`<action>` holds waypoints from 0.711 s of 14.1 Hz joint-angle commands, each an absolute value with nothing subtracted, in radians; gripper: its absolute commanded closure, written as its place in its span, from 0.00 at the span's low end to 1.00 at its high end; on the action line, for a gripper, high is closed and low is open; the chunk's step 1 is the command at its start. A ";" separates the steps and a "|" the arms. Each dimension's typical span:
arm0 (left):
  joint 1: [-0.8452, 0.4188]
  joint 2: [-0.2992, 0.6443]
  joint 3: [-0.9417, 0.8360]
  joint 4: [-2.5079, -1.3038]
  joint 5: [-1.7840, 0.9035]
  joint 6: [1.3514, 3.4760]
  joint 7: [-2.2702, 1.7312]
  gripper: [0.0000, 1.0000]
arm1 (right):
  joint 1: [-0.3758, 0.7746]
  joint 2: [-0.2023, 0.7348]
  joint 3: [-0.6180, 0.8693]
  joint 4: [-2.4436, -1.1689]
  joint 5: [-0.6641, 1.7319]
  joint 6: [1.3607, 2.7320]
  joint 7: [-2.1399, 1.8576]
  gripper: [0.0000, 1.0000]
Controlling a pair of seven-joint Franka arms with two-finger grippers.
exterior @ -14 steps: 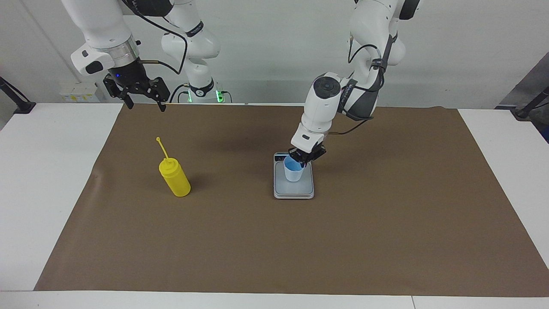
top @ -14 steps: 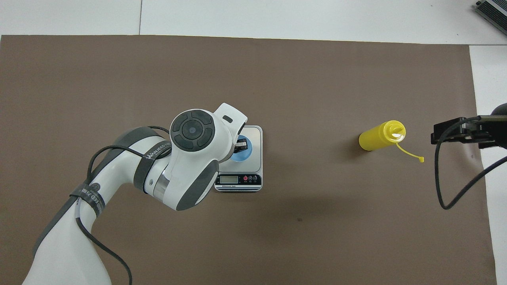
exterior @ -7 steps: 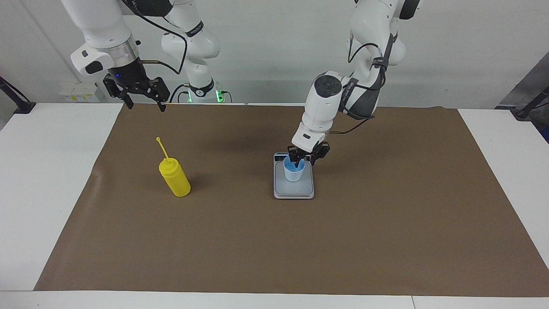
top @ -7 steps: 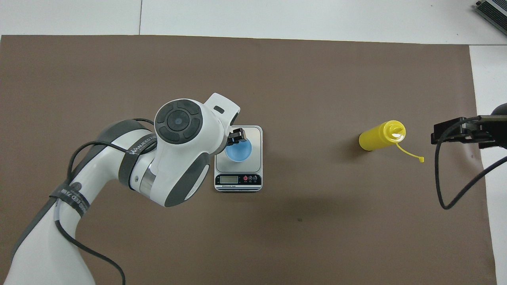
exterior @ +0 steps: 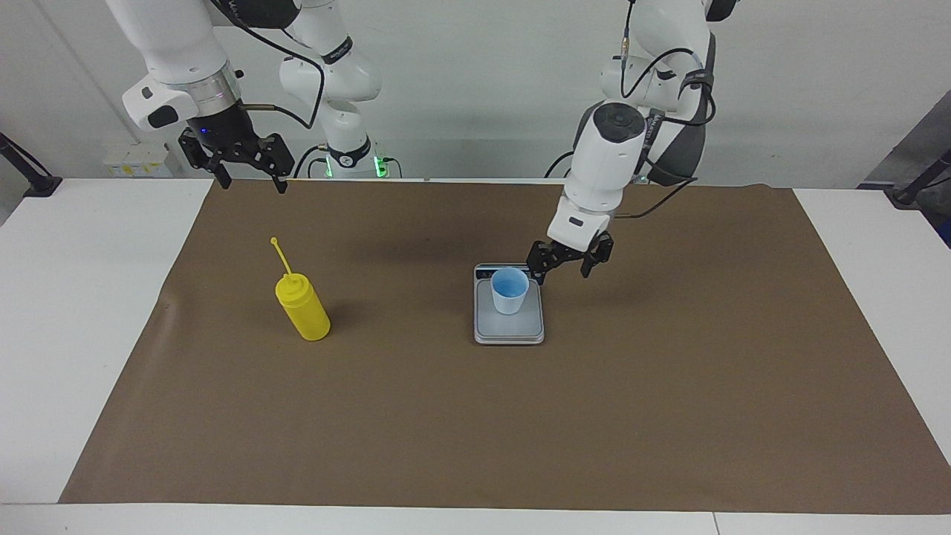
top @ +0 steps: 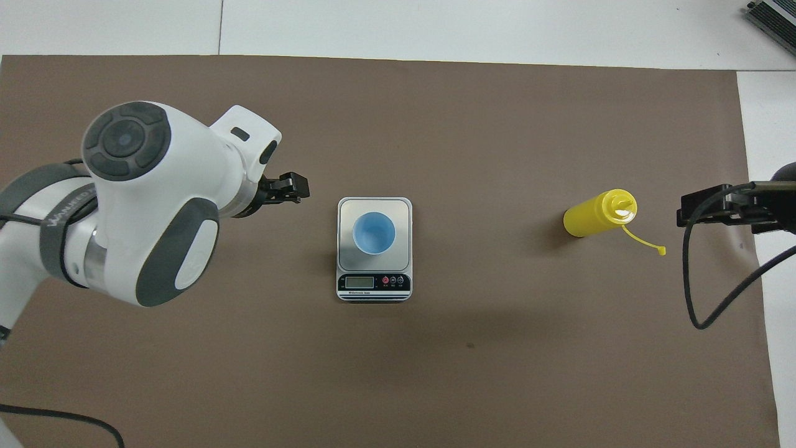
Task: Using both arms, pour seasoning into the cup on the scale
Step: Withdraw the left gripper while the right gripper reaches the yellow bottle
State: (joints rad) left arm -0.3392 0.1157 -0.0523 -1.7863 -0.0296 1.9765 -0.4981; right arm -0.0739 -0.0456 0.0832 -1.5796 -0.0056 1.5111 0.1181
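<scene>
Both grippers hang open and empty: left gripper (exterior: 569,266) beside the scale (exterior: 509,331), right gripper (exterior: 247,177) waiting over the mat's edge.

The left arm bends down over the mat, its left gripper (exterior: 567,263) empty, fingers spread — raised off the surface. The right arm waits high at its own end, right gripper (exterior: 247,178) open too.
</scene>
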 commanded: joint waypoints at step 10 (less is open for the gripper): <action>-0.002 -0.037 -0.058 -1.763 -0.009 1.741 0.093 0.00 | -0.103 -0.109 0.084 -1.696 0.059 1.600 -0.127 0.00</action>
State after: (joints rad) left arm -0.0376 -0.0248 -0.0472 -1.7843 -0.0269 1.7831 0.0350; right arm -0.0742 -0.0515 0.0886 -1.6035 0.0064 1.5405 -0.0315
